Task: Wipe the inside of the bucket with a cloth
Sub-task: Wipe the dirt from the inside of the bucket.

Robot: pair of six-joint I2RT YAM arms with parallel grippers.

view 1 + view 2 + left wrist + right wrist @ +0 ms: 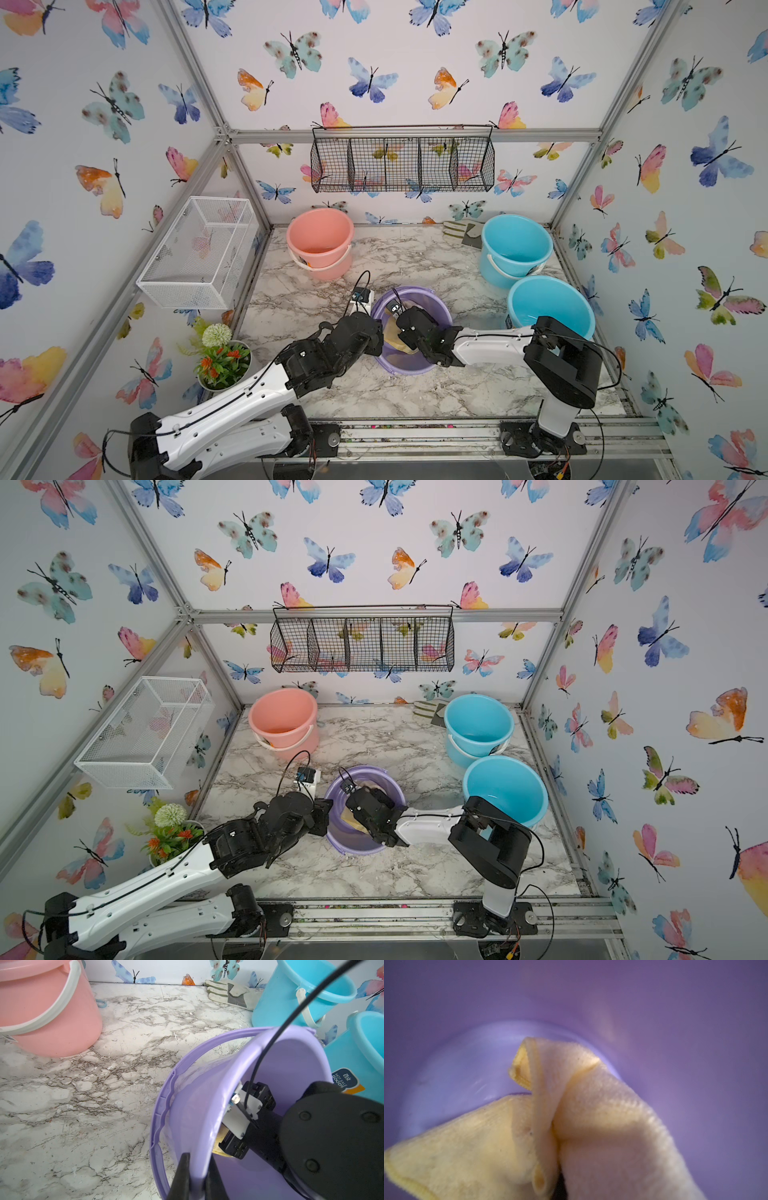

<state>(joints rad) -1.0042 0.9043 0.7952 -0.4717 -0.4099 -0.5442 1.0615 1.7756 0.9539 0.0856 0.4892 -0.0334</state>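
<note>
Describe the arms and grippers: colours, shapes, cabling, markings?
Left arm and right arm match: white moulded link shells, black joint housings and wrists. Thin black cables run along the links and loop off the wrists. Left gripper has slim, tapered black fingers; right gripper is a blocky black body with a white bracket. No legible markings.
</note>
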